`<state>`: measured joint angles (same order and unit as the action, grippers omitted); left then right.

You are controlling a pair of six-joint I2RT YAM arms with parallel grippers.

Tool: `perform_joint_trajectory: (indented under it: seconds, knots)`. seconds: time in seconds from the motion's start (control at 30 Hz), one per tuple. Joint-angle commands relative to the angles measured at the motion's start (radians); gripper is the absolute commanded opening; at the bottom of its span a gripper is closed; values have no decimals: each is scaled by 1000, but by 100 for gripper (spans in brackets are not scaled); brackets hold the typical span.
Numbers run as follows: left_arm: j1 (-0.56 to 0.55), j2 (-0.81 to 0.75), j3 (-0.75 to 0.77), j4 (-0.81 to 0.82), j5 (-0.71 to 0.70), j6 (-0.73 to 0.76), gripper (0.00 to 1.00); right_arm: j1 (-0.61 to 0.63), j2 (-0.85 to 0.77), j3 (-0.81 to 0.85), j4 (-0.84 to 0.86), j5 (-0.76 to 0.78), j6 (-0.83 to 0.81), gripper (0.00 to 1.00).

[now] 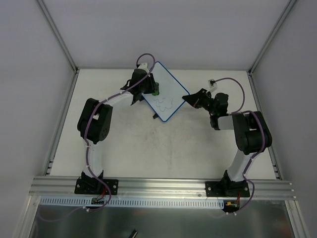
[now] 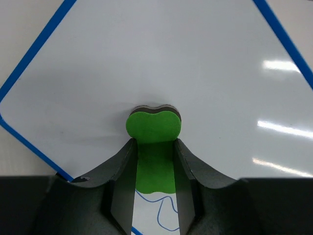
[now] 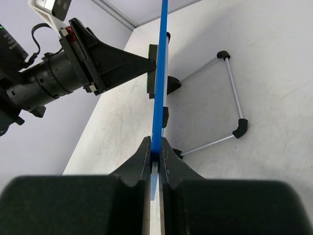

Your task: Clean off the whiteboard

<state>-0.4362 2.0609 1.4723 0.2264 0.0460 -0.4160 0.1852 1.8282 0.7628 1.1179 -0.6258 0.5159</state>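
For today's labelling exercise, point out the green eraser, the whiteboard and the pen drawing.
green eraser [image 2: 154, 128]: left wrist view, its green face.
whiteboard [image 1: 167, 85]: top external view, bare white surface.
pen drawing [image 1: 163, 103]: top external view, inside its outline.

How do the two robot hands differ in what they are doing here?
The left gripper is shut on a green eraser, while the right gripper is shut on the whiteboard at its blue rim. The left gripper faces the board's flat white surface, with the eraser against it. The right gripper meets the board edge-on. Both are black, two-fingered and closed on something.
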Motion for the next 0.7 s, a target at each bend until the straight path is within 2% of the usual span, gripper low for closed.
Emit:
perform_joint_trajectory:
  seconds: [0.0, 0.27, 0.67]
  knots:
    - [7, 35, -47, -79, -40, -61, 0, 26, -3, 20, 66, -66, -71, 0]
    - [60, 24, -110, -75, 18, -110, 0, 25, -1, 17, 66, -64, -71, 0]
    - [80, -2, -175, -78, 118, -211, 0, 25, -1, 21, 66, -66, -70, 0]
